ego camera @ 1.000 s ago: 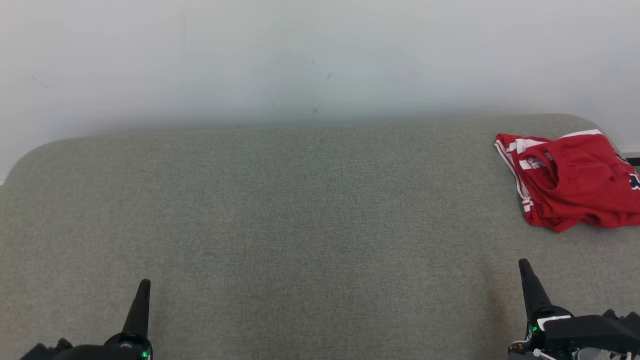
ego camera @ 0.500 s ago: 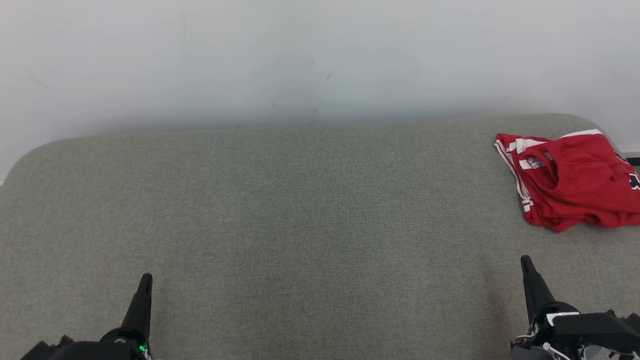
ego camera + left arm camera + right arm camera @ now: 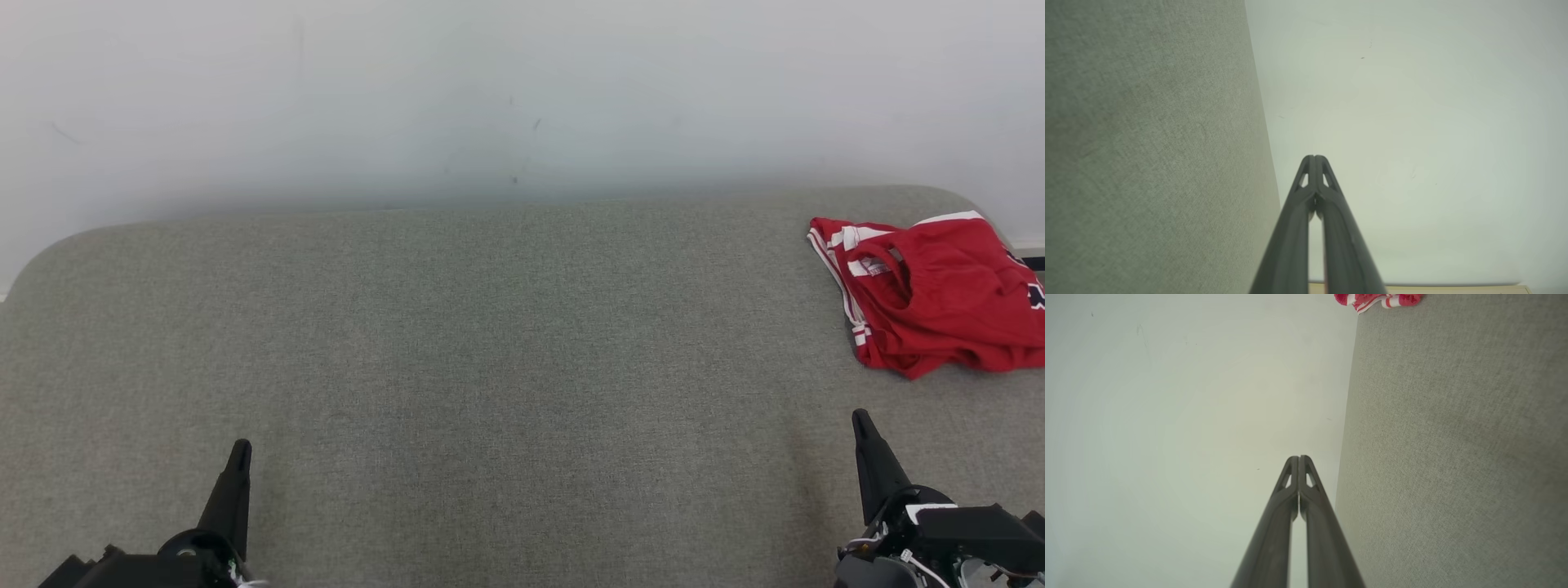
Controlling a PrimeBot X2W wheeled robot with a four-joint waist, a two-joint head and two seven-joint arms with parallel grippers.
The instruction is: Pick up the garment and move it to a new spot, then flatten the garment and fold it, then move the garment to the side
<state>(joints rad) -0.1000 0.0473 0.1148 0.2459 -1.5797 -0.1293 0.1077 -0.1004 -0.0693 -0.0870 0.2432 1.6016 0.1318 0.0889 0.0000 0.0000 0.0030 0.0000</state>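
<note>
Garment (image 3: 939,298): one, red with white stripes along its edges and a small dark mark where the head view's right border cuts it off. It lies in a compact, unevenly folded bundle at the far right corner of the single grey fabric-covered bench (image 3: 490,343), close to the pale wall (image 3: 490,82) behind. Nothing is touching it.

Two end effectors show at the bottom of the head view. The left end effector (image 3: 238,449) is at the lower left, over the bench's near part and well apart from the garment. The right end effector (image 3: 859,418) is at the lower right, on the near side of the garment and clear of it, with bare bench between them.

Each has two long dark fingers. In the left wrist view the left end effector (image 3: 1314,157) has its two fingers pressed together at the tips, with nothing between them; the bench (image 3: 1147,143) is on one side and the wall (image 3: 1412,122) on the other. In the right wrist view the right end effector (image 3: 1298,457) is likewise pressed together and empty, and a corner of the garment (image 3: 1378,299) peeks in at the top edge, on the bench (image 3: 1453,457) by the wall (image 3: 1167,396).
</note>
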